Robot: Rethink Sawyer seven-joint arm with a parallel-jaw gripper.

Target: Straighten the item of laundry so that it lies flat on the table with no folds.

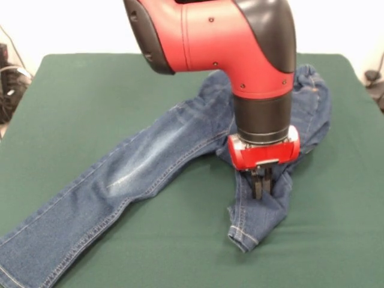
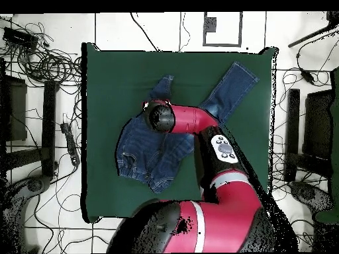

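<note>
The red and black arm [image 1: 240, 54] comes straight down over the jeans [image 1: 150, 162], and the gripper [image 1: 260, 187] is right at the fabric, its dark fingers close together and their tips buried in the denim of the shorter-looking leg, so it reads as a pinch on the cloth, though the exact grip at the tips is hard to make out. The jeans lie on the green table [image 1: 78, 90], well inside its edges. One leg runs out long and mostly flat toward the lower left corner of the front view, the pale faded streak showing along the thigh, its cuff at the picture's edge. The other leg is bunched and folded back on itself just under the gripper, its hemmed cuff with tan stitching lying just below the fingers. The waist end is heaped up behind the wrist, rumpled and partly hidden by the arm. From overhead, the arm [image 2: 192, 122] crosses over the middle of the jeans [image 2: 142, 149], with one leg angling out toward the table's [image 2: 106, 79] far right corner and the bunched waist part lying toward the left
</note>
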